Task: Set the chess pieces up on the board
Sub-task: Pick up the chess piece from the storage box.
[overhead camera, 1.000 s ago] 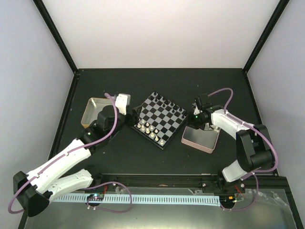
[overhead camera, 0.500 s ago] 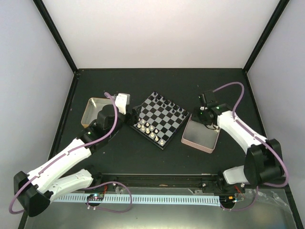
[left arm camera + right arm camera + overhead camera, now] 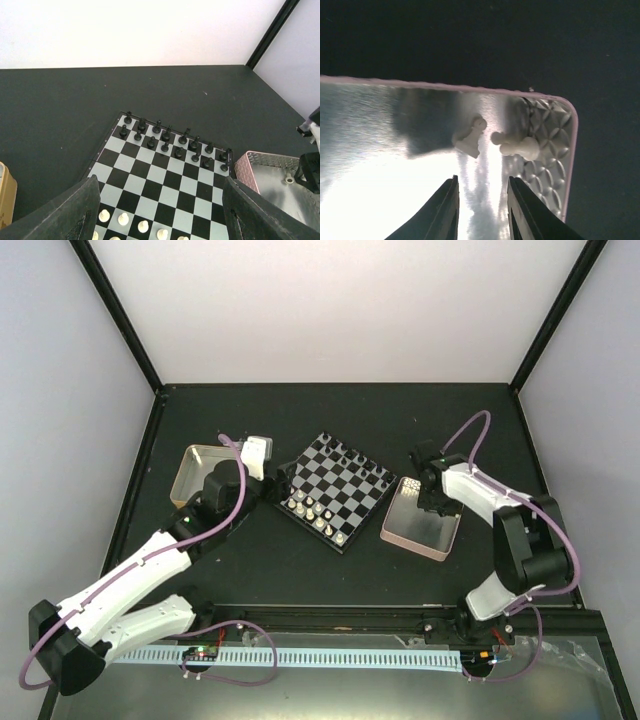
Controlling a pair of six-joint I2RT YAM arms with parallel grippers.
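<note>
The board point(image 3: 335, 490) lies mid-table; it also shows in the left wrist view point(image 3: 160, 172). Black chess pieces point(image 3: 175, 142) fill its two far rows. Several cream-white pieces point(image 3: 122, 218) stand along its near side. My left gripper point(image 3: 278, 486) hangs over the board's left corner, open and empty, with its fingers point(image 3: 70, 215) wide apart. My right gripper point(image 3: 482, 202) is open and empty, low over the far corner of the pink tray point(image 3: 370, 150). Two white pieces, one point(image 3: 470, 137) and another point(image 3: 517, 145), lie on their sides in the tray just ahead of its fingertips.
The pink tray point(image 3: 425, 530) sits right of the board. A yellow-rimmed metal tin point(image 3: 200, 470) stands left of it, beside my left arm. Black frame posts rise at the table's back corners.
My right gripper rose away toward the back right, then came back down over the tray's far corner. My left arm and the board's pieces have not moved.
</note>
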